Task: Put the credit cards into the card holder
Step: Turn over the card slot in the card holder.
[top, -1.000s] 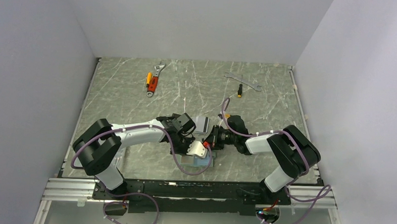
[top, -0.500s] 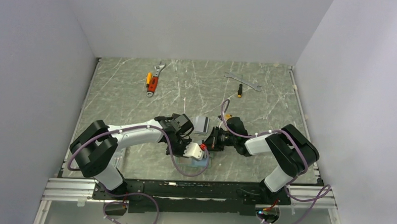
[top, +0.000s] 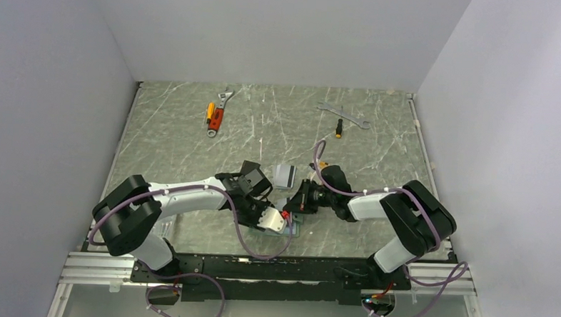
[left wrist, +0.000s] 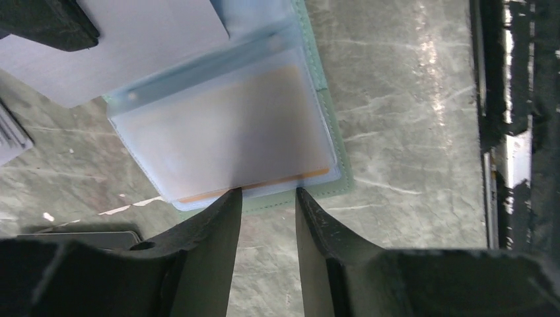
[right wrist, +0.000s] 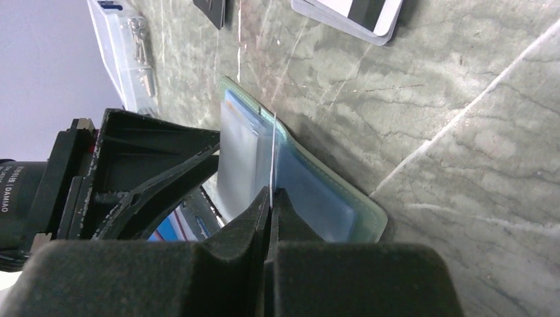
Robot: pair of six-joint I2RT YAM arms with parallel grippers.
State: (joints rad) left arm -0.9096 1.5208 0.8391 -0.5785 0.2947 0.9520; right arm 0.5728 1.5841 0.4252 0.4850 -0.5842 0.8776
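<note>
Shifted slightly nearward since a second ago, the left end effector (left wrist: 266, 195) stands with fingers apart beside the open card holder (left wrist: 338, 173). One orange card (left wrist: 224, 132) is already sleeved. Above it, the right end effector (right wrist: 271, 193) pinches a thin sheet (right wrist: 273, 152) upright. Several silver-grey cards (right wrist: 343, 14) wait on the counter (right wrist: 462, 99).

The card holder (left wrist: 325, 99) has a sage-green border and pale blue, translucent sleeves, with an orange-gold card (left wrist: 231, 132) showing dully through one. The silver-grey card (left wrist: 139, 46) has a dark stripe. The table (left wrist: 403, 119) is grey-green marble with white veins. The adjustable wrench (top: 217, 114) is silver with an orange-red handle.
</note>
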